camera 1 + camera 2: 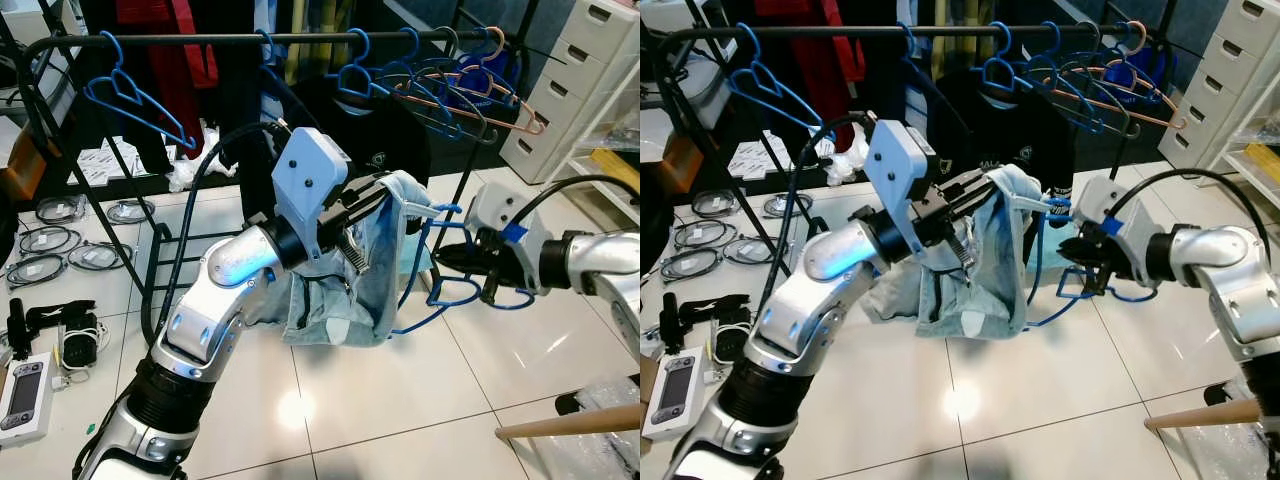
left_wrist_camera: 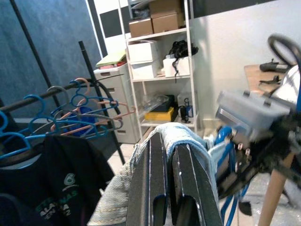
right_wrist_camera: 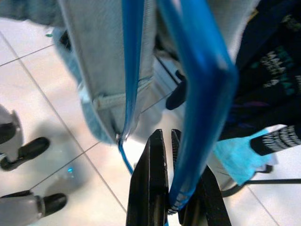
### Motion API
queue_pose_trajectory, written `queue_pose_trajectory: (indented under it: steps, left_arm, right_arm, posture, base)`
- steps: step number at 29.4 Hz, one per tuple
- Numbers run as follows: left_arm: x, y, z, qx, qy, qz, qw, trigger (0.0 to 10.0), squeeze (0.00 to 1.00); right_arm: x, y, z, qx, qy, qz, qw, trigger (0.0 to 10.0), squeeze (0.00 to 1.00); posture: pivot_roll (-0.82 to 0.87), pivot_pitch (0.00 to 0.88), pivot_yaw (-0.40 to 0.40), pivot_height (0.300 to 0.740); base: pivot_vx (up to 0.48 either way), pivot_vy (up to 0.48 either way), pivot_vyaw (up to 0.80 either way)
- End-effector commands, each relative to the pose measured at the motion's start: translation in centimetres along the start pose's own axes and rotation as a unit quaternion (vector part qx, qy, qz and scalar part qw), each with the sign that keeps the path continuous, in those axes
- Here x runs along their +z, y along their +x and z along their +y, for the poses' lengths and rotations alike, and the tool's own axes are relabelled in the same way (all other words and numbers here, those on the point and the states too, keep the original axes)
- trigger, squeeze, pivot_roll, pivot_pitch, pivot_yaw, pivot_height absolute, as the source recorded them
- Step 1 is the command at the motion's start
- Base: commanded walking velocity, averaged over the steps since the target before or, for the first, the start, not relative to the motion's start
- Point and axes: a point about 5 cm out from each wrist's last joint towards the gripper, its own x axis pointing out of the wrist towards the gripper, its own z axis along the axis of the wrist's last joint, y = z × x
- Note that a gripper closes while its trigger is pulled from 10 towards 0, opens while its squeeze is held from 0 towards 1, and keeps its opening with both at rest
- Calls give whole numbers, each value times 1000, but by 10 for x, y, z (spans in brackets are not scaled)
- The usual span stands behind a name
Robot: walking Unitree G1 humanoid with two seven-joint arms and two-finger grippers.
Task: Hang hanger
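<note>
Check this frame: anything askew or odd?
Yes. The light denim garment hangs bunched and lopsided off the blue hanger, which is tilted well below the rail. Left gripper pinches the cloth; right gripper clamps the hanger.

The black T-shirt hanging on the clothes rail carried a pale green round emblem above pale lettering; in the left wrist view only the fragment "NAS" was legible, with a smaller line beneath it too blurred to read. No other text, label or number could be read.
</note>
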Motion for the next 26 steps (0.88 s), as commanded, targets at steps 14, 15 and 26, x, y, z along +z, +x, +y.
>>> queue_pose_trajectory:
  steps: [14,15,26]
  left_arm:
    - [59,23,-19,-26,2,-131,991,10000,0]
    - [61,26,-21,-27,1,-131,991,10000,0]
    - [59,52,-16,-16,16,-106,994,10000,0]
  right_arm:
    - [-12,37,0,-37,39,-1,999,0,0]
    - [-7,39,-2,-43,46,-21,998,0,0]
    - [49,42,30,88,106,-245,960,0,0]
  posture:
    - [-91,161,4,740]
    - [-91,161,4,740]
    - [-88,166,7,740]
  base:
    - [0,0,0]
    - [0,0,0]
    - [0,0,0]
